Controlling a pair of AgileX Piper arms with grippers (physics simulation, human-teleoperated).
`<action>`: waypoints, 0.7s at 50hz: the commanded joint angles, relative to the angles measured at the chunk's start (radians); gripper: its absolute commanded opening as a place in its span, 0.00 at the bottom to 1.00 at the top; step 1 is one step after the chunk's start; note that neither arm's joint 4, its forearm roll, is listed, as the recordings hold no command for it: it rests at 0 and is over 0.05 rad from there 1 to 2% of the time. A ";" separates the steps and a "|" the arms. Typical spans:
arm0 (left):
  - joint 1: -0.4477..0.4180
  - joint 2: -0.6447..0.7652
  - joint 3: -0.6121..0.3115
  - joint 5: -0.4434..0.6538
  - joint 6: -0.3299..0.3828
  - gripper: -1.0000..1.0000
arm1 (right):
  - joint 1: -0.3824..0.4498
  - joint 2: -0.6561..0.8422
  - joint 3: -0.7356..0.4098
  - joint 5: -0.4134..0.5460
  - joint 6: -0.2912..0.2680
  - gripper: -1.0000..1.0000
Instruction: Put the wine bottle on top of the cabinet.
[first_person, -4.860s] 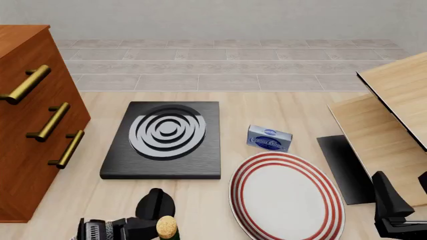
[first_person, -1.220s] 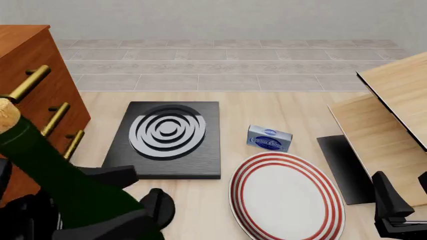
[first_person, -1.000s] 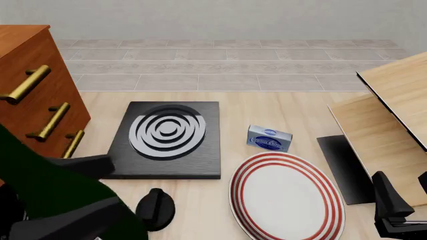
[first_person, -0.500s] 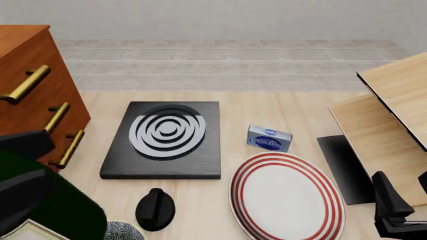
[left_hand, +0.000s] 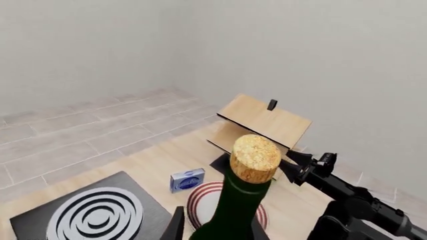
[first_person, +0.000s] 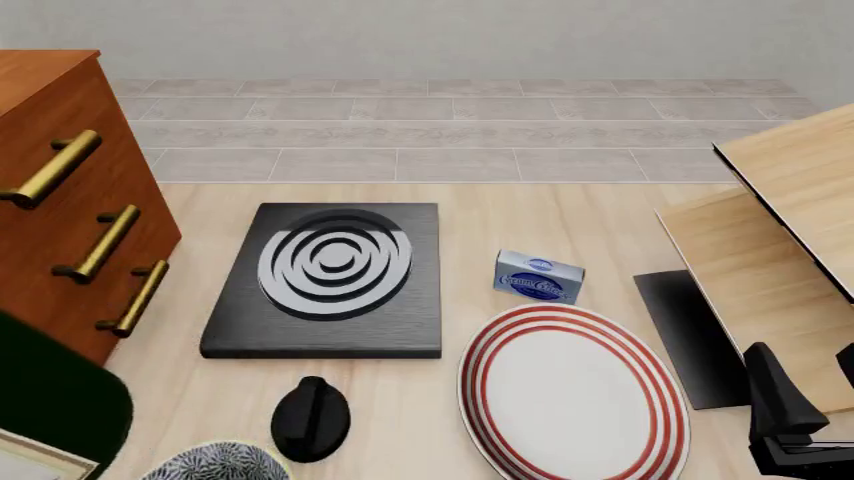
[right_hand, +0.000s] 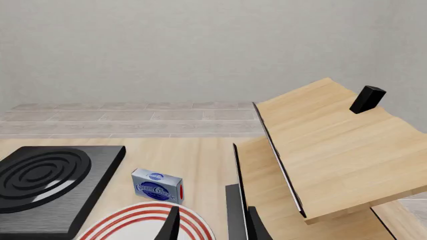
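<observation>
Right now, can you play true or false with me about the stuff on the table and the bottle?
1. The wine bottle has a cork-coloured top. True.
2. The little blue box sits on the striped plate. False: it sits on the table, just beyond the plate.
3. The cabinet has brass bar handles on its front. True.
4. The black knob rests on the black stove plate. False: it sits on the table, nearer the camera than the stove plate.
5. The wine bottle stands on top of the cabinet. False: in the left wrist view it is up in the air, between the left end effector's fingers.
</observation>
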 joint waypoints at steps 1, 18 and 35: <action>0.071 -0.020 -0.070 0.054 0.046 0.00 | 0.000 0.000 0.000 0.000 0.000 1.00; 0.165 -0.024 -0.154 0.098 0.069 0.00 | 0.000 0.000 0.000 0.000 0.000 1.00; 0.232 -0.013 -0.219 0.113 0.093 0.00 | 0.000 0.000 0.000 0.000 0.000 1.00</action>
